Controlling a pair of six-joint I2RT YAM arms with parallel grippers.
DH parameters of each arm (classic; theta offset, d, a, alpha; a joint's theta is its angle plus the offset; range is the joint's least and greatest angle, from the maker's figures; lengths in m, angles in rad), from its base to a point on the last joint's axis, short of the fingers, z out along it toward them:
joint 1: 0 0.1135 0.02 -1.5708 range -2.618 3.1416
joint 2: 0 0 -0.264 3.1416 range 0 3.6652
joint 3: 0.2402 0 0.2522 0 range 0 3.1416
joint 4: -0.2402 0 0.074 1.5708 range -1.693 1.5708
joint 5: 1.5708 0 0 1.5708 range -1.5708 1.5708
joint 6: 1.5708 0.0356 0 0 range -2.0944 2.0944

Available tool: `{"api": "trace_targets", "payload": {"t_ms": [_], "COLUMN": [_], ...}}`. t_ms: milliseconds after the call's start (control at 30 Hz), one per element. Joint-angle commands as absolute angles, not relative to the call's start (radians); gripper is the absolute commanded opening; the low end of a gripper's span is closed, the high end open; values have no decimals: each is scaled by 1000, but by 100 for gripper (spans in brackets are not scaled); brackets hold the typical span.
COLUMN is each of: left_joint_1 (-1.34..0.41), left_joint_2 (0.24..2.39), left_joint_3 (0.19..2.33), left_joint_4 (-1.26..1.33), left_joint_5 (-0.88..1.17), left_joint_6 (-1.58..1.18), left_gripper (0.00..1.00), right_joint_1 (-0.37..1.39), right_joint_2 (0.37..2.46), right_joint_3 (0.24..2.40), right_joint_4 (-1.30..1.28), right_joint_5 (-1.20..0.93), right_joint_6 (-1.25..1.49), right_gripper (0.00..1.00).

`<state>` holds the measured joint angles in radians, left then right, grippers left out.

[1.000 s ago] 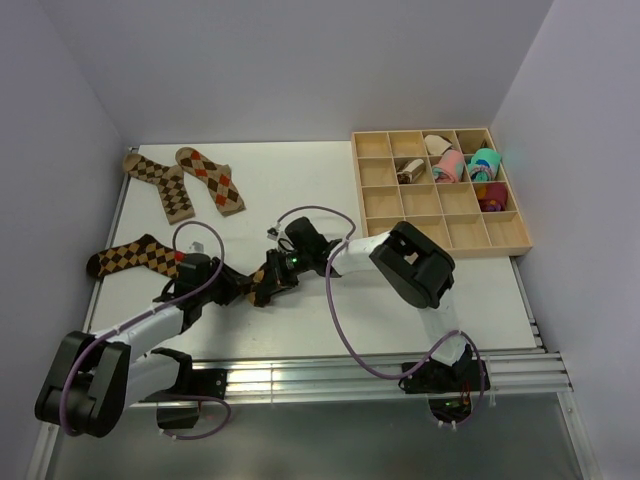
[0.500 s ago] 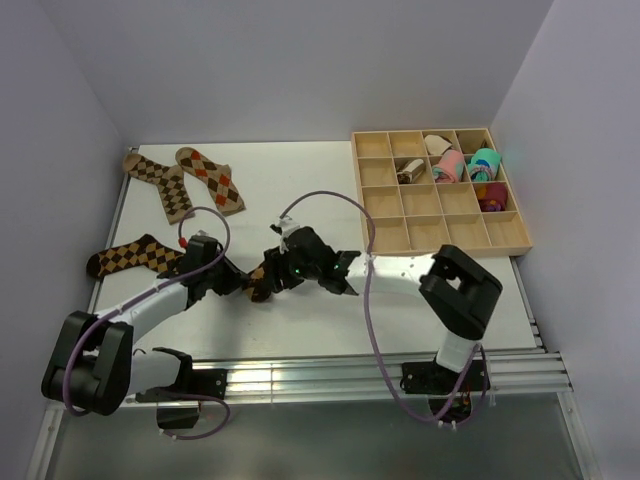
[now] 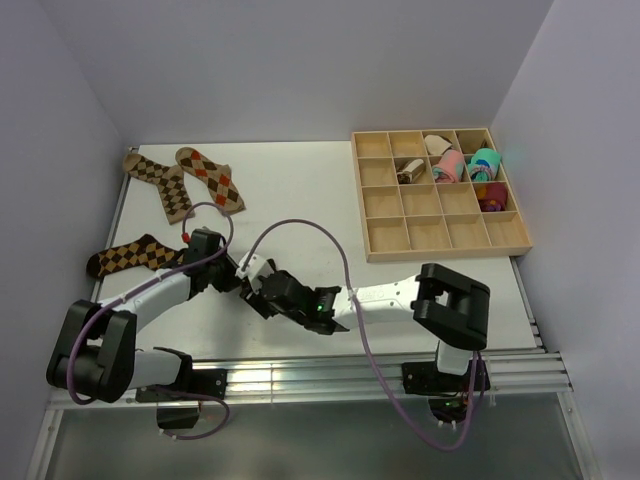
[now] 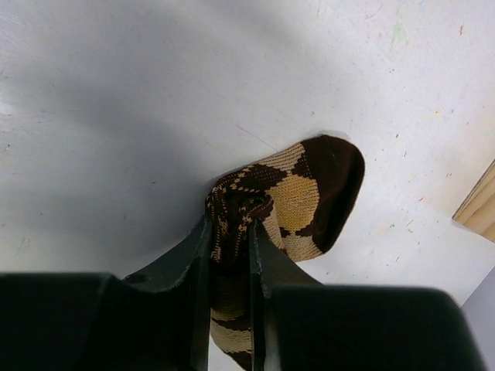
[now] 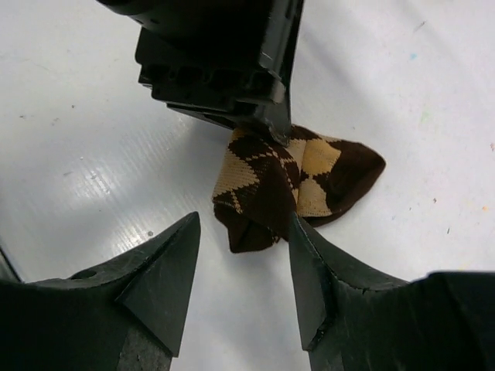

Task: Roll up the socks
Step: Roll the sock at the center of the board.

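A brown-and-tan argyle sock [image 4: 309,189], folded over on itself, lies on the white table. My left gripper [image 4: 230,232] is shut on its bunched end. In the right wrist view the same sock [image 5: 271,182] lies just ahead of my right gripper [image 5: 244,232], which stands open with nothing between its fingers. The left gripper's fingers [image 5: 271,124] press on the sock from the far side. From above, the left gripper [image 3: 236,280] and right gripper [image 3: 262,292] meet near the table's front left and hide the sock. Three more argyle socks lie flat: two at the back left [image 3: 155,180] [image 3: 210,178] and one at the left [image 3: 135,255].
A wooden compartment tray [image 3: 446,252] stands at the back right, holding pink and teal rolled bundles [image 3: 450,165] and a tan bundle [image 3: 410,172]. The right arm's elbow [image 3: 452,298] sits low near the front edge. Purple cables loop above both arms.
The right gripper opened, let go of the sock and swung toward the near edge, now facing it from the front. The left gripper closed on the sock.
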<state>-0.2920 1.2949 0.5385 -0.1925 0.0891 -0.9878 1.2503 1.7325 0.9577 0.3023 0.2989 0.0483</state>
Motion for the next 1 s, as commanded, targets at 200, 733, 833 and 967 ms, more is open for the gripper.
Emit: {"api": "trace_targets", "payload": {"t_ms": [200, 733, 833, 967], "left_joint_1": [-304, -311, -313, -313], "left_joint_2": [1335, 1347, 1350, 1353], "left_joint_3": [543, 554, 555, 560], "left_joint_4": [-279, -270, -273, -275], "left_joint_5": [21, 40, 44, 49], "left_joint_6": [-939, -917, -910, -904], "left_gripper": [8, 7, 7, 7], "right_joint_1": [1275, 1189, 1148, 1126], "right_joint_2": [1868, 2031, 2045, 2066], "right_joint_3": [1074, 1108, 1106, 1106], "right_joint_4": [307, 91, 58, 35], "right_joint_5": [347, 373, 353, 292], "right_joint_6": [-64, 141, 170, 176], "right_gripper": [56, 63, 63, 58]}}
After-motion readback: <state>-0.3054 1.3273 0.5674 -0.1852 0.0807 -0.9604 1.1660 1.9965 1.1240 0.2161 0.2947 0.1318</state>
